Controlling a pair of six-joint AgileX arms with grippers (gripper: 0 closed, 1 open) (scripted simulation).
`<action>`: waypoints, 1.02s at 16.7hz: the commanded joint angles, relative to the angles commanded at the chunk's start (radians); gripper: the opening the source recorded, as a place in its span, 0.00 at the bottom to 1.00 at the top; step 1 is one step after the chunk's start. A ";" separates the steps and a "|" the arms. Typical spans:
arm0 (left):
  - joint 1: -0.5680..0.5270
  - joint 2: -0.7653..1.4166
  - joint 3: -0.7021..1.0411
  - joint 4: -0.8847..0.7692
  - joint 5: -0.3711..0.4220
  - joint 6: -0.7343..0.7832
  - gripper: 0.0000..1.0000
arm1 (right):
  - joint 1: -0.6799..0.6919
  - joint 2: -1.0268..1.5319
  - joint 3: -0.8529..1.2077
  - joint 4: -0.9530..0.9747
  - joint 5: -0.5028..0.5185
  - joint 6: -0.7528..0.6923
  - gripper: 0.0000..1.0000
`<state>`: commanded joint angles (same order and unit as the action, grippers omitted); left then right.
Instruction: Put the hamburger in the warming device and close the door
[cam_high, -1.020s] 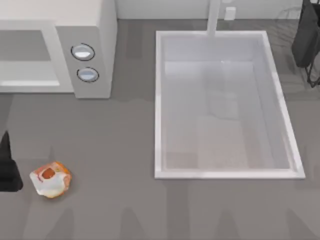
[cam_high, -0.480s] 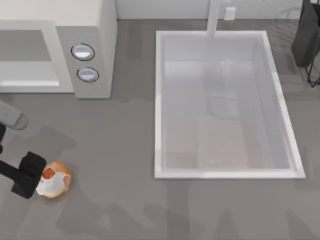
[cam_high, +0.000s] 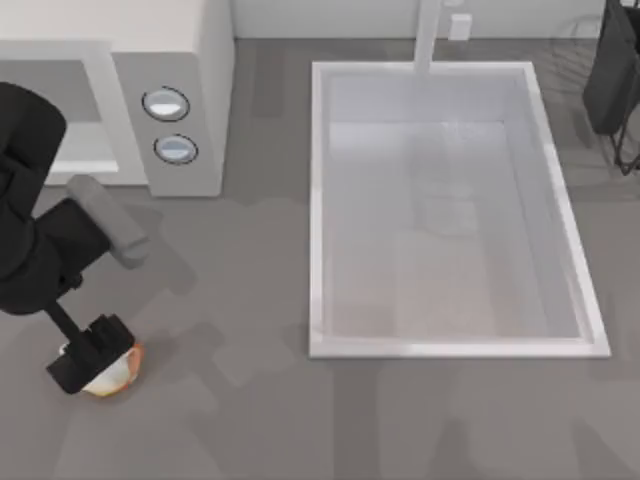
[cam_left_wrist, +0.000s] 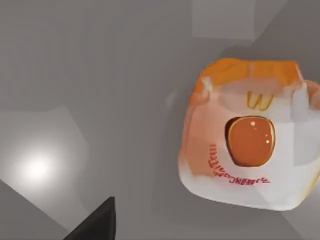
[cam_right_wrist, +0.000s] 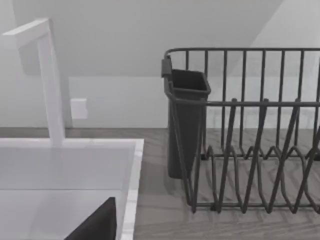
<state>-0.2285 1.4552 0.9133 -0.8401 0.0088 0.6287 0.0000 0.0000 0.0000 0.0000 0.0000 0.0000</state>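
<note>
The hamburger (cam_high: 108, 372) lies on the counter (cam_high: 230, 300) near its front-left corner, well apart from the warming device (cam_high: 150, 95), so nothing of the task is done. The left hand (cam_high: 92, 352) hangs over it (whether open or gripping, I cannot tell). Bare counter lies between burger and microwave; the sink (cam_high: 318, 210) rim stands to the right. The right arm is parked by the dish rack (cam_right_wrist: 250, 130).
</note>
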 joint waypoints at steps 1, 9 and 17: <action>-0.009 0.055 0.034 -0.031 0.000 0.024 1.00 | 0.000 0.000 0.000 0.000 0.000 0.000 1.00; -0.032 0.211 0.138 -0.122 -0.003 0.092 1.00 | 0.000 0.000 0.000 0.000 0.000 0.000 1.00; -0.030 0.289 0.056 0.043 -0.003 0.094 1.00 | 0.000 0.000 0.000 0.000 0.000 0.000 1.00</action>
<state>-0.2586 1.7446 0.9692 -0.7974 0.0059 0.7230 0.0000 0.0000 0.0000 0.0000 0.0000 0.0000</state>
